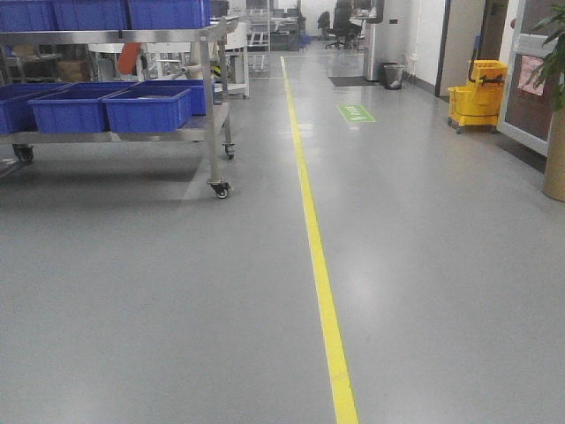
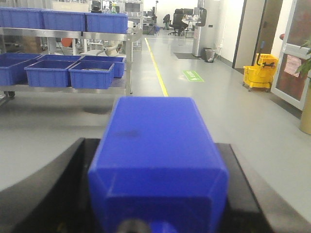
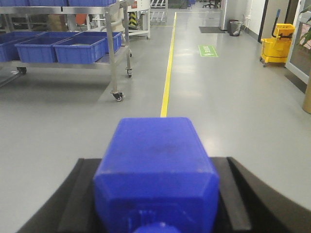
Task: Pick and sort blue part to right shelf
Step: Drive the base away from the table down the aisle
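The left gripper (image 2: 154,144) is clamped on the blue plastic block-shaped part (image 2: 158,167), held over the grey floor (image 2: 218,111). The right gripper (image 3: 155,162) is clamped on another blue block (image 3: 155,155) with a round cap. The wheeled stainless-steel rack (image 2: 130,63) carrying blue plastic bins (image 2: 91,75) stands well ahead, to the left.

Bins (image 1: 146,108) on shelf (image 1: 210,88), left of floor line (image 1: 320,274)

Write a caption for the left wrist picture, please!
Left hand holding a blue block, looking toward a steel rack of blue bins and a yellow floor line.
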### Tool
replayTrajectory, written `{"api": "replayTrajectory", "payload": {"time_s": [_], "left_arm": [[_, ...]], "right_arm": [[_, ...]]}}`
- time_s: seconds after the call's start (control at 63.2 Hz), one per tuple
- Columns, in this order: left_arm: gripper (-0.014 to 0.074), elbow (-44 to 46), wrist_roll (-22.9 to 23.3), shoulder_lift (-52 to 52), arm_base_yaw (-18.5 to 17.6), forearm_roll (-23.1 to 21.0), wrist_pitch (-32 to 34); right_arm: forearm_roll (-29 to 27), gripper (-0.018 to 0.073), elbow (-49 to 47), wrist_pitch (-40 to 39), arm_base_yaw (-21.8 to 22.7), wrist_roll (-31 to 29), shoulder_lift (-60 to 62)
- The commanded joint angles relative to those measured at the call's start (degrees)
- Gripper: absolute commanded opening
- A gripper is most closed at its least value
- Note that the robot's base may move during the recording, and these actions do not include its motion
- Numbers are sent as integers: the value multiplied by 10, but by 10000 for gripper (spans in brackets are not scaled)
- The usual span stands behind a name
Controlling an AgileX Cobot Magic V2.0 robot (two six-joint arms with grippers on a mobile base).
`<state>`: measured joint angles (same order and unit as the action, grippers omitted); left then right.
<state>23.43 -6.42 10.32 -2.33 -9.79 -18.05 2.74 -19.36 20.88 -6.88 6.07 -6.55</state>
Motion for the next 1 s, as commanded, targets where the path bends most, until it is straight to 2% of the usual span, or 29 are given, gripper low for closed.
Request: {"api": "replayTrajectory", "payload": {"time_s": [0.0,0.981], "left_arm": [[281,17,0,6,0,-3,54],[281,17,0,6,0,-3,54]], "right_arm": [[6,447,-16,-53,4,-4,-6],[6,447,-16,-53,4,-4,-6]]}}
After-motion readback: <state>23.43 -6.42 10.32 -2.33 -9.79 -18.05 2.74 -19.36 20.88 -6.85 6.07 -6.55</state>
